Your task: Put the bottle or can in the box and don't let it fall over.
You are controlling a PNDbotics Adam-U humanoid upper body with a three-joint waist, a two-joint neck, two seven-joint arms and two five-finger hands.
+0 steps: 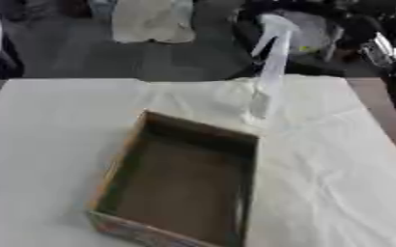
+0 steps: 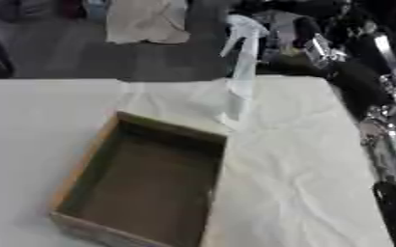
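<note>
A pale spray bottle [image 1: 270, 62] stands upright just behind the open, empty cardboard box [image 1: 125, 157]

No text can be read; the box's [image 1: 134, 230] outer print is blurred.

White-clothed table [image 1: 58, 125] with open cardboard box [image 1: 180, 181] and pale spray bottle [image 1: 269, 67]

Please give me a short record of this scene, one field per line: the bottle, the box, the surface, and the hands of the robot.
bottle: clear spray bottle, upright on the table, beyond the box's far right corner
box: open cardboard box, nothing visible inside
surface: table with white cloth, wrinkled
right arm: dark arm along the right edge; hand not made out
left hand: not in view
task state: bottle not yet in box
</note>
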